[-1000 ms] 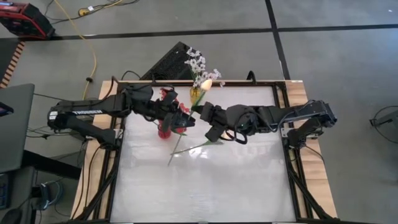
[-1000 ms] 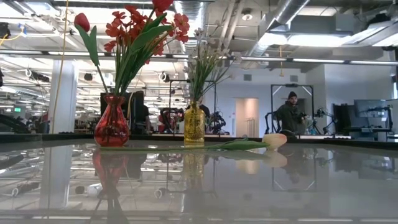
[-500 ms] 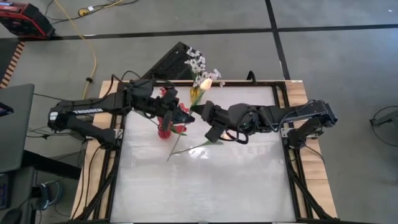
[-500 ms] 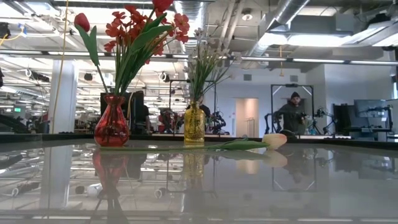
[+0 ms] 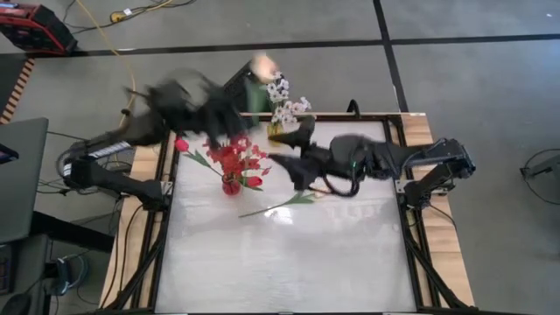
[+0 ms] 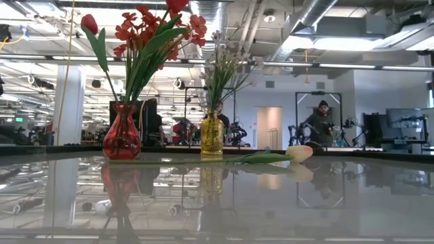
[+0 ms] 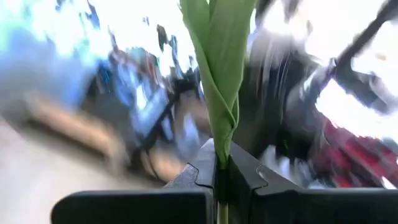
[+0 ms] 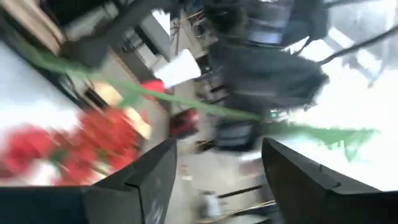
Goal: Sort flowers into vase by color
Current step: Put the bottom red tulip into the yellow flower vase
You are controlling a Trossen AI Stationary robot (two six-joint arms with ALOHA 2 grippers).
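Two arms over one white table [image 5: 289, 262], seen only from above. Two vases: a red vase [image 6: 122, 140] crowded with red flowers [image 6: 152, 30], and a yellow vase [image 6: 211, 135] with a white spray [image 6: 227, 64]. One tulip [image 6: 298, 153] lying flat on the table, cream head clear only from table height. Left gripper [image 7: 221, 180] clamped shut on a green stem [image 7: 217, 62], lifted beyond the table's far edge, cream bloom [image 5: 262, 65] at its tip. Right gripper [image 8: 214, 168] parted, holding nothing, between the vases.
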